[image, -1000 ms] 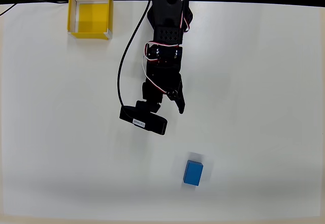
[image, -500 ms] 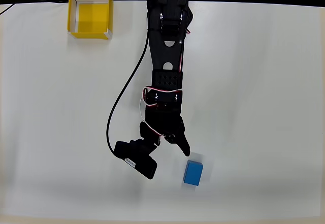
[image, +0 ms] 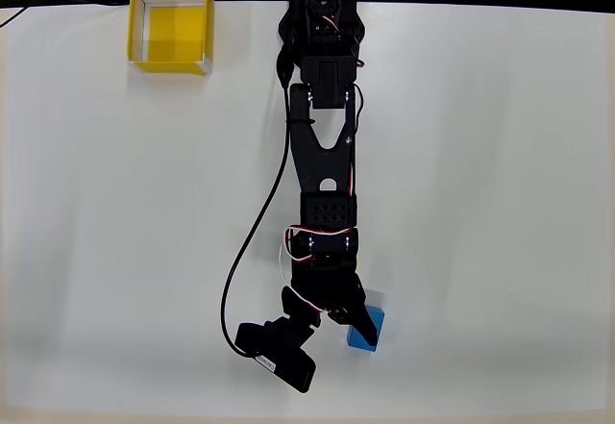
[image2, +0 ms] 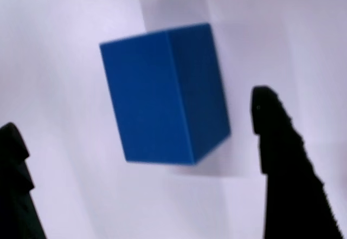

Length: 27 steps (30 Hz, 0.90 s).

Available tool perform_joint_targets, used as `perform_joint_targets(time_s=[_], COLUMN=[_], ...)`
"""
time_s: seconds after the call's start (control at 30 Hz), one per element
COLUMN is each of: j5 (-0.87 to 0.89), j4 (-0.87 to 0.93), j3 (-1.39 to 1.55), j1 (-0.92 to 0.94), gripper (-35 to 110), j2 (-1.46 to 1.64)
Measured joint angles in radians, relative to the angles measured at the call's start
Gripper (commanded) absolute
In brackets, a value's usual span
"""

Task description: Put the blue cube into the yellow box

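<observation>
- Overhead view: you have one smooth, matte white tabletop (image: 500, 203) with a black strip along its far edge.
- One yellow box (image: 169, 30) sits at the upper left near that edge: square, open-topped, with a bright yellow floor and thin whitish rims.
- One blue cube (image: 370, 333) lies on the tabletop low and right of centre, well apart from the box; it is a plain-faced, slightly oblong solid block.
- Your single black arm (image: 325, 155) stretches down the middle, red and white wires looping at its joints and a black cable (image: 252, 251) trailing on its left.
- The gripper (image: 336, 323) overlaps the cube's upper left corner.
- Wrist view: the cube (image2: 165, 95) shows two smooth blue faces meeting at a sharp edge.
- You see two dark, tapering fingers (image2: 284, 163), spread apart, one at each side, and neither touches the cube.
</observation>
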Motion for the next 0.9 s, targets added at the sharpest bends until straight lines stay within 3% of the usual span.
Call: perform_joint_targets(time_s=[0.37,0.9], j5=[0.0,0.018], j4=[0.003,0.0], j3=[-0.183,-0.202], j1=[-0.044,-0.12], gripper=[46,42], j2=[-0.195,-0.313])
